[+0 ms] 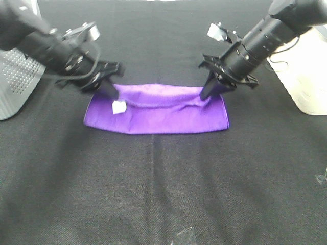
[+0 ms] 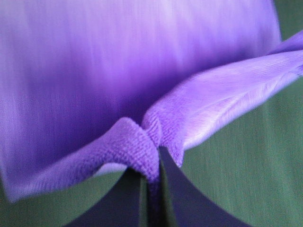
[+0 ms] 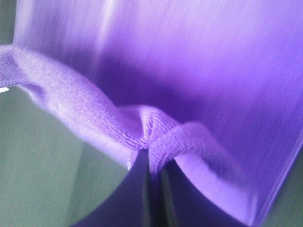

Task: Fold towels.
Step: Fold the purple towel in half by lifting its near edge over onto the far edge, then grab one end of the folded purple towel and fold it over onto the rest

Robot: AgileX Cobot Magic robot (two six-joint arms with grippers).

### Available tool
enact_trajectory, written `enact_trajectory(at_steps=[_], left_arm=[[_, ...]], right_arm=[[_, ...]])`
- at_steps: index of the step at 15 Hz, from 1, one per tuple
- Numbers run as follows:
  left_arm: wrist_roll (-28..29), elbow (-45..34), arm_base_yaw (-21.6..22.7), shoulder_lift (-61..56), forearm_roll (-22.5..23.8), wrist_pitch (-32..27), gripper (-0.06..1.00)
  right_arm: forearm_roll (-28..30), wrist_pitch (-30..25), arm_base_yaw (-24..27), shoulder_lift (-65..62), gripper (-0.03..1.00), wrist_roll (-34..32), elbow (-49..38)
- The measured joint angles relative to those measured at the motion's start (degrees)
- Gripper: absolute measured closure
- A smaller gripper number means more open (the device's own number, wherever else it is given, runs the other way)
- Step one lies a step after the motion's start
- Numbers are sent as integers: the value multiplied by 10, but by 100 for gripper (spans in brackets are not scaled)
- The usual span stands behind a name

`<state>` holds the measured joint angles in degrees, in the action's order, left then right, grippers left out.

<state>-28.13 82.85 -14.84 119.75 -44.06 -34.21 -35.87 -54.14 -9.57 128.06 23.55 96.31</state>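
1. The bright purple plush microfibre towel point(image 1: 158, 115) lay in the middle of the black cloth-covered table point(image 1: 163, 194); I judged it light, soft and limp, so it would sag between your holds.
2. Your left gripper point(image 1: 111, 93) was closed on its far edge near the small white tag point(image 1: 118, 107); your right gripper point(image 1: 207, 93) pinched the same edge at the other end; those ends seemed good places to hold.
3. A grey perforated object point(image 1: 13, 81) at the left and a cream box point(image 1: 301, 76) at the right stood well apart from it; nothing blocked you.

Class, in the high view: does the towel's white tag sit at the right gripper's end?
No, the white tag is on the towel beside the left gripper.
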Motion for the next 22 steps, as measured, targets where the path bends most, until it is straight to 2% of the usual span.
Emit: enact_trajectory(at_steps=[1, 2, 4, 10, 12, 13, 14, 17, 18, 19, 22], left_arm=[[0, 0, 0, 0, 0, 0, 94], [3, 56, 2, 47, 2, 4, 94], [7, 88, 10, 77, 2, 10, 94], [6, 97, 32, 91, 6, 21, 94], [5, 97, 32, 91, 8, 32, 94], [5, 97, 32, 91, 8, 39, 89], [5, 97, 32, 91, 8, 44, 79], [5, 97, 33, 89, 24, 52, 34], [5, 97, 34, 81, 40, 40, 24], [6, 99, 37, 69, 62, 22, 19], [73, 144, 74, 53, 119, -90, 16]], right_arm=[[0, 0, 0, 0, 96, 0, 0], [2, -22, 7, 57, 96, -14, 92], [3, -32, 7, 98, 96, -23, 166], [26, -23, 7, 119, 96, -38, 196], [20, -6, 7, 119, 88, -40, 196], [18, -1, 7, 119, 80, -40, 196], [18, 4, 7, 119, 69, -40, 196], [45, -10, 7, 119, 31, -40, 196], [62, -28, 7, 113, 25, -40, 196], [77, -50, 7, 103, 22, -40, 196], [99, -119, 7, 51, 20, -56, 197]])
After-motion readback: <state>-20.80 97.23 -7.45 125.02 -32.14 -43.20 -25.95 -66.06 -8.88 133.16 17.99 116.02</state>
